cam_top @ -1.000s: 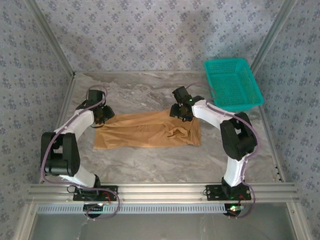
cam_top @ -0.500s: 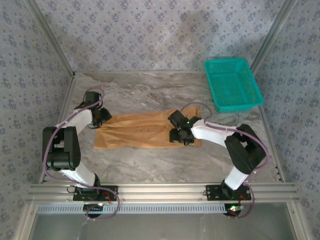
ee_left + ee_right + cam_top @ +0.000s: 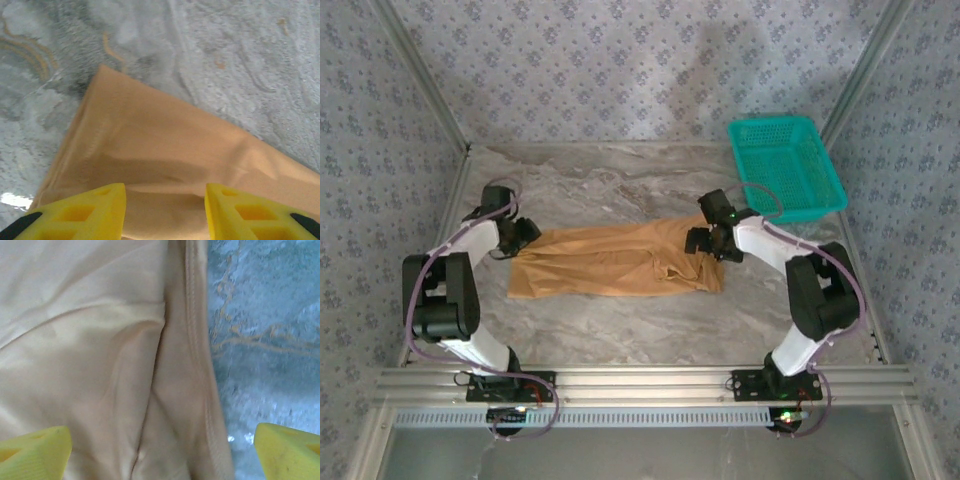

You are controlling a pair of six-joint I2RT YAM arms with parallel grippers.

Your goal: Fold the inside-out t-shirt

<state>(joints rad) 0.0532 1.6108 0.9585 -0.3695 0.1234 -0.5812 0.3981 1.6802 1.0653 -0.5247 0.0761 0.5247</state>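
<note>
The inside-out t-shirt [image 3: 610,262] lies on the marble table [image 3: 620,335] as a long caramel strip running left to right, with a small crumple near its right end. My left gripper [image 3: 523,236] sits at the strip's far-left corner. In the left wrist view its yellow fingers [image 3: 105,210] stand apart on the cloth [image 3: 165,135], with a low ridge of fabric between them and nothing pinched. My right gripper [image 3: 705,242] hangs over the shirt's right end, wide open. The right wrist view shows the stitched hem [image 3: 197,355] running between its spread fingers [image 3: 35,452], bare table beside it.
A teal plastic basket [image 3: 785,168] stands at the back right corner of the table, just behind the right arm. Aluminium frame posts and patterned walls close in the table on three sides. Bare marble runs in front of the shirt.
My right gripper swung from the shirt's back edge to its front middle, then out to the right end, opening wider. The left gripper stayed at the left corner.
</note>
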